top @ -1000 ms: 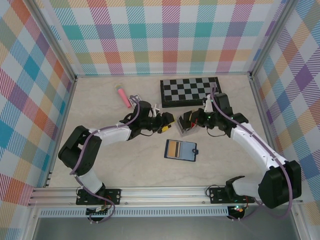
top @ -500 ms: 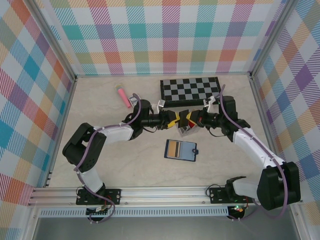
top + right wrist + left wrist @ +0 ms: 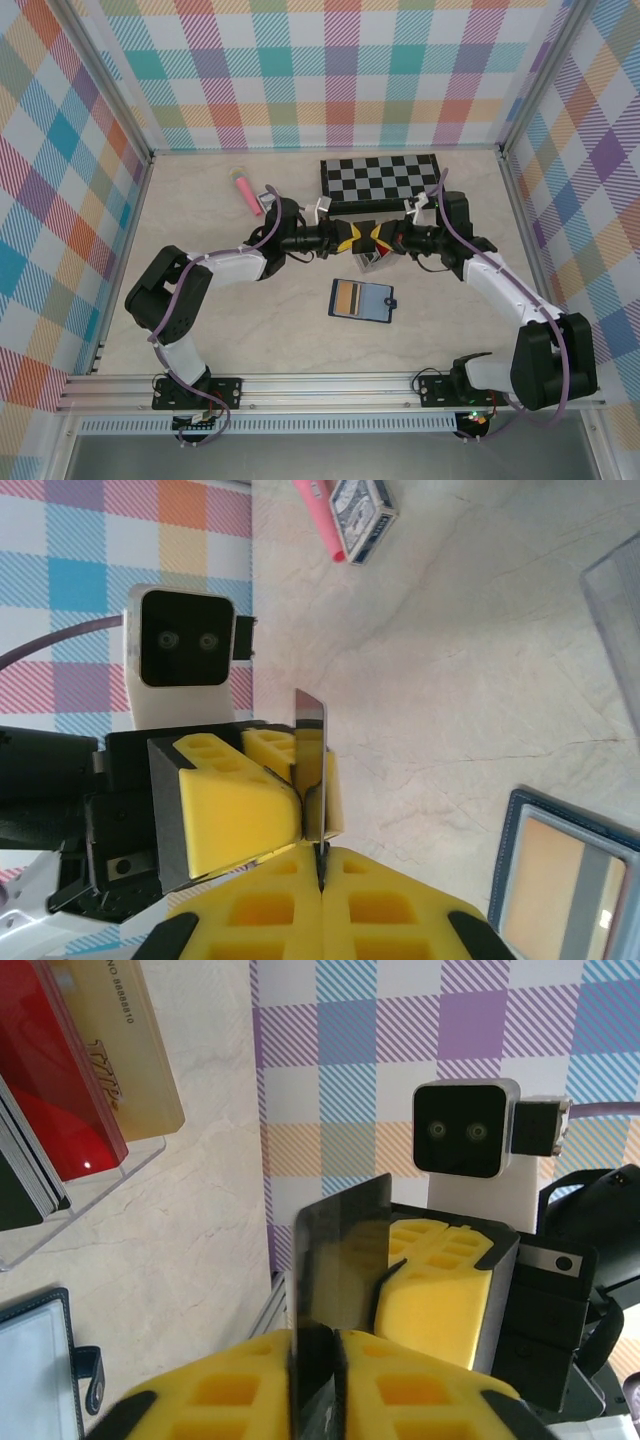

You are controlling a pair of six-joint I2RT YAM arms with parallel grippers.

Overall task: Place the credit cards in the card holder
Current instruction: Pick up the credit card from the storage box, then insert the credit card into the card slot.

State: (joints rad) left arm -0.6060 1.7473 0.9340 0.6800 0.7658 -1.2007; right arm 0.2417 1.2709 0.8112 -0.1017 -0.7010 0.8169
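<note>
My arms stretch inward to meet mid-frame, right gripper point(image 3: 379, 238) pinching one dark card point(image 3: 340, 1250) and left gripper closing on it, the card holder point(image 3: 362, 299) just below.

Between the matt yellow fingers point(image 3: 420, 1395) of my left gripper point(image 3: 318, 1345) I see a glossy dark card point(image 3: 340, 1250) mirroring them. Left of them, a shiny red card point(image 3: 50, 1080) sits in a clear plastic stand point(image 3: 120, 1167).

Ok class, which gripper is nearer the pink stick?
Left. The left gripper is to the right of the pink stick; the right gripper sits just beyond it, farther right. The right one grips one dark card; the left is closing on it.
</note>
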